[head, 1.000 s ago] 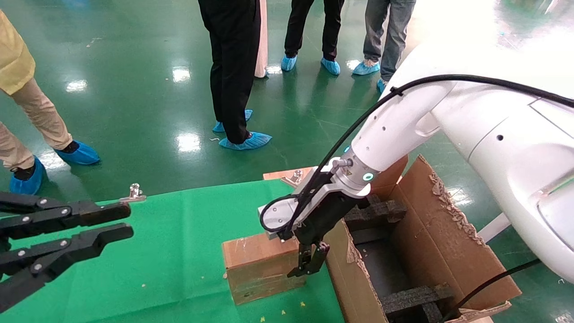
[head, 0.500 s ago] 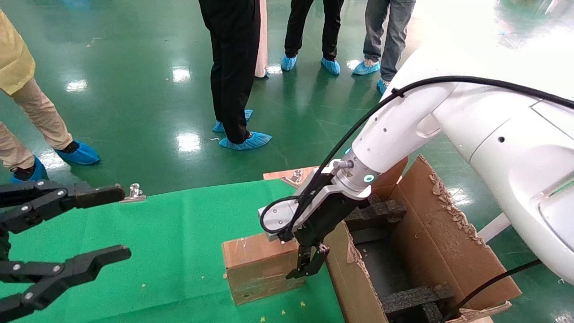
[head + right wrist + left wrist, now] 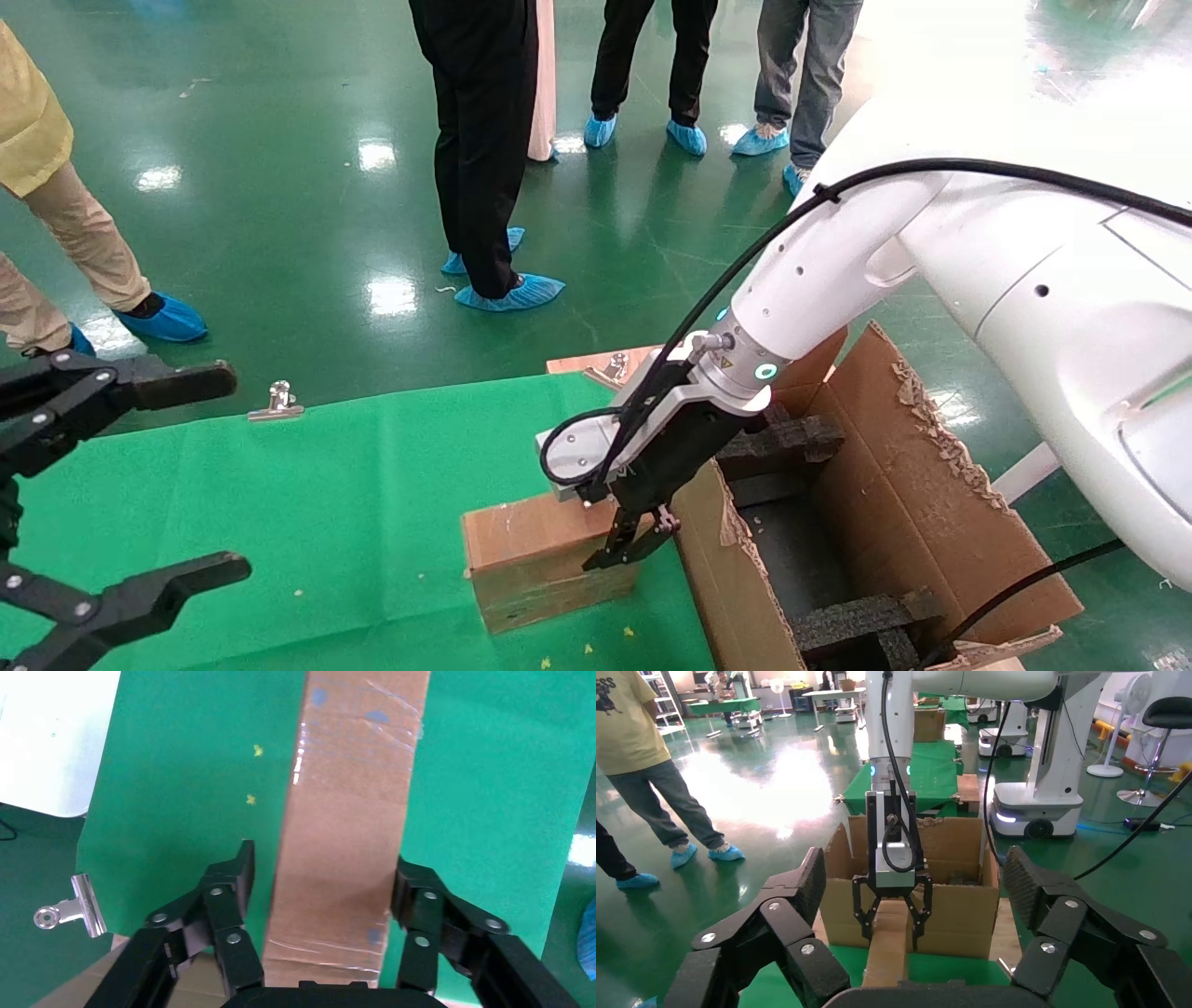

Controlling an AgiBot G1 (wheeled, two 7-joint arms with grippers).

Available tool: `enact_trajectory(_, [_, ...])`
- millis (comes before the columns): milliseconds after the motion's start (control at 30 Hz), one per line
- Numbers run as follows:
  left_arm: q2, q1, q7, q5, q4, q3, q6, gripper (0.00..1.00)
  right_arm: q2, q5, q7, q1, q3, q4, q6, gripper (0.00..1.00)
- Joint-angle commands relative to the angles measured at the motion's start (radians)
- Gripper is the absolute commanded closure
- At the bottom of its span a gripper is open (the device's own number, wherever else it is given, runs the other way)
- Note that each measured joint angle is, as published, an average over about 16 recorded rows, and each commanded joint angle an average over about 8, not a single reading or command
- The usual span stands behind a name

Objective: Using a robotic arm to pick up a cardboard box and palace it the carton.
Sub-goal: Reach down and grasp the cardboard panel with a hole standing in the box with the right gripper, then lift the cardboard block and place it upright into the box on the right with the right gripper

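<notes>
The small flat brown cardboard box [image 3: 535, 559] lies lengthwise between the right pincer's [image 3: 631, 550] spread fingers, untouched; the left pincer [image 3: 112, 485] gapes at frame's left.

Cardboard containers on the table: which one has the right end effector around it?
The small sealed box standing on the green cloth; the open right end effector straddles it. The big carton beside it is open, with torn flaps and black foam inside.

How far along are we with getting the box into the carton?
Early. Done: the right gripper is lined up over the cardboard box, open fingers straddling it. In hand: no grasp yet; the box sits on the green cloth. Left: close, lift, and set it in the carton alongside. The left gripper waits open, off to the side.
</notes>
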Motion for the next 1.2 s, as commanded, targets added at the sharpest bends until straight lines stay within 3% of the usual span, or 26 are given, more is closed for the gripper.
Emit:
enact_trajectory(33, [0.0, 0.0, 0.0, 0.0, 0.0, 0.0, 0.0, 0.0, 0.0, 0.0, 0.0, 0.0, 0.0, 0.0, 0.0, 1.0])
enact_trajectory(767, [0.0, 0.0, 0.0, 0.0, 0.0, 0.0, 0.0, 0.0, 0.009, 0.028, -0.002, 0.008, 0.001, -0.016, -0.008, 1.0])
enact_trajectory(1200, [0.0, 0.0, 0.0, 0.0, 0.0, 0.0, 0.0, 0.0, 0.045, 0.126, -0.051, 0.206, -0.035, -0.128, -0.031, 1.0])
